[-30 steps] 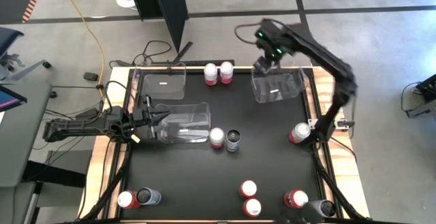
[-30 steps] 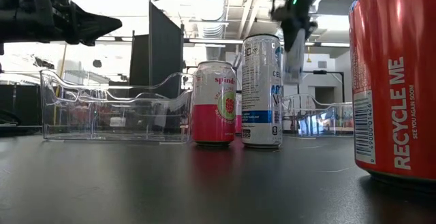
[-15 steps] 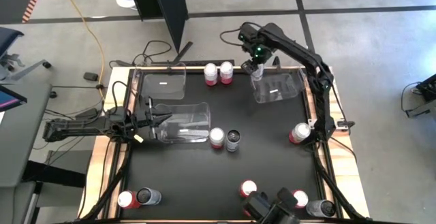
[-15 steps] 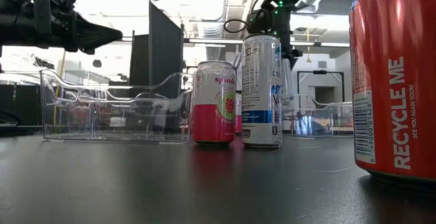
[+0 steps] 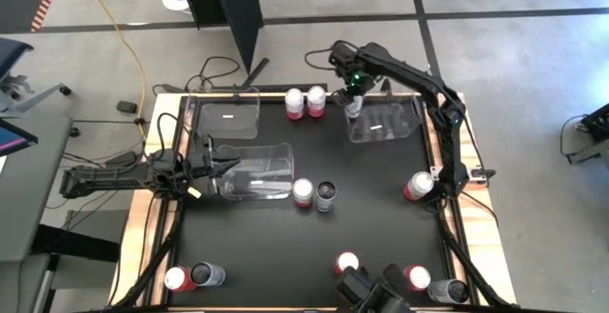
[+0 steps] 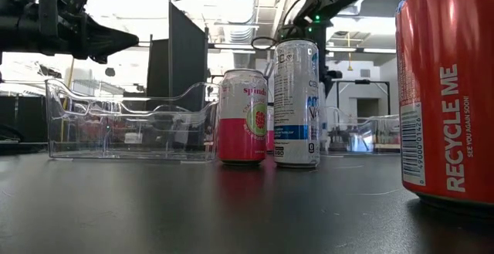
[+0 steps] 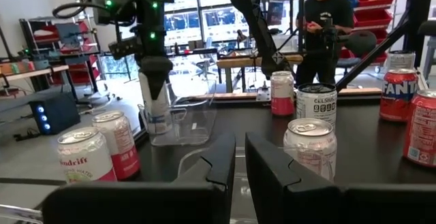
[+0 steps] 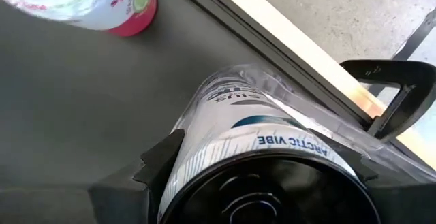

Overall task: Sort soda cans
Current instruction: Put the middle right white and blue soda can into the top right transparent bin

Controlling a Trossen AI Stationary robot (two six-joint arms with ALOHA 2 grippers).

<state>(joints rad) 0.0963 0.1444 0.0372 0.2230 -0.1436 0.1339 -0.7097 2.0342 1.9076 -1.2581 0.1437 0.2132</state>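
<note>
- Right gripper [image 5: 354, 104] at the far edge of the table, fingers clamped on a white-and-blue can [image 8: 252, 132] (label reads "ARCTIC VIBE"), held at the far-left corner of the far-right clear bin [image 5: 385, 123]. In the left wrist view the can [image 7: 157, 105] hangs upright under the gripper [image 7: 156, 71], partly behind the bin wall [image 7: 187, 125].
- Left gripper [image 5: 211, 164] at the left side of the table, fingers closed w/ only a thin gap, nothing between them; tips point at the middle clear bin [image 5: 257, 172]. Low view: it sits above that bin [image 6: 127, 127], not touching.
- Third clear bin [image 5: 228, 118] at the far left, apart from the other two.
- Two pink-and-white cans [image 5: 304, 102] side by side at the far edge, just left of the right gripper.
- Mid-table: one pink-and-white can [image 5: 303, 192] touching or nearly touching a dark-topped can [image 5: 325, 196], just right of the middle bin. Low view shows this pair as a pink can [image 6: 242, 116] and a taller silver one [image 6: 297, 103].
- Pink-and-white can [image 5: 417, 185] near the right edge.
- Near edge: two cans at the left corner [image 5: 193, 276], several more toward the right [image 5: 347, 262] (partly hidden by a dark object there).
- Big red can [image 6: 446, 92] close to the low camera, "RECYCLE ME" on its side.
- Person [image 7: 325, 26] standing in the room beyond the table.
</note>
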